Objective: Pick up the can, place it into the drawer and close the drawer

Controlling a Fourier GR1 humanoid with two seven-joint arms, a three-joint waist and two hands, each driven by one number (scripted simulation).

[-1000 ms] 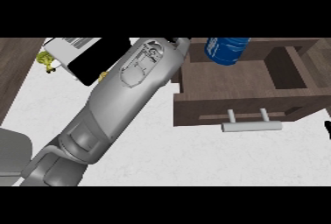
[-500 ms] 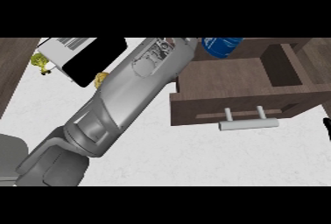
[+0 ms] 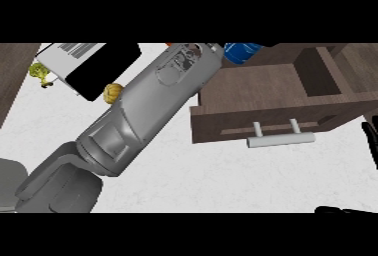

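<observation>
Blue can [image 3: 242, 51] at top edge, above open drawer [image 3: 258, 95]. L forearm [image 3: 148, 115] reaches toward it; L hand off-view. R hand [image 3: 369, 137] at right edge, finger state can't tell.

Even, bright light falls on the white counter [image 3: 221, 175]; the open drawer [image 3: 273, 95] is shaded inside, and no glare shows.

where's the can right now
In the head view the blue can sits at the top edge, over the back of the open drawer, right of the left forearm.
</observation>
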